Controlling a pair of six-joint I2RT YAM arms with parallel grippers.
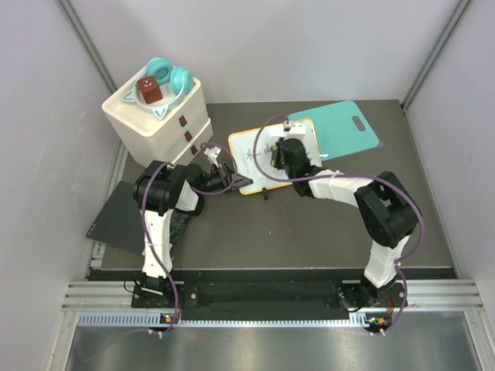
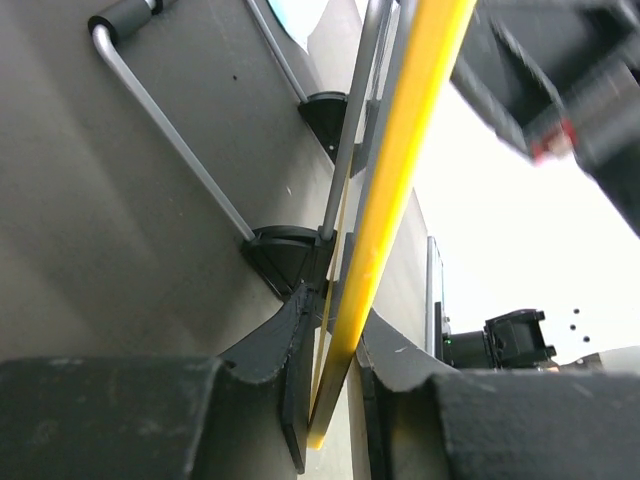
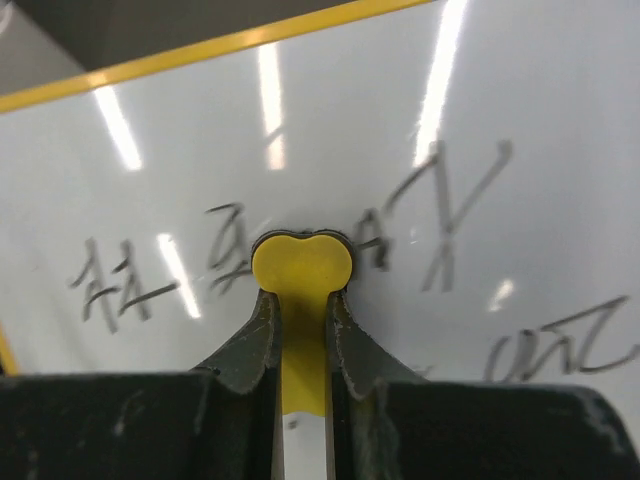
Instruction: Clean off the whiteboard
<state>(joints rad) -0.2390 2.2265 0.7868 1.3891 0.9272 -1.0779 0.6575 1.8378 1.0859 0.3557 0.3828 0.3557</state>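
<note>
Yellow-framed rectangular whiteboard (image 1: pixel 251 157): long axis left–right. Left gripper (image 2: pixel 335 330) clamps its frame; right gripper (image 3: pixel 300 312) pinches yellow round-headed tool (image 3: pixel 300 265).

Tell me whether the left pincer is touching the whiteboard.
Touching. In the left wrist view the left pincer clamps the whiteboard, both fingers pressed against its yellow frame edge with no gap.

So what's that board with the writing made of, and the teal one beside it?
The whiteboard looks like a glossy coated sheet, metal or laminate I can't tell: lights reflect as sharp streaks. Its frame looks like smooth yellow plastic. The teal board seems matte plastic, evenly coloured, with a cut-out handle hole.
</note>
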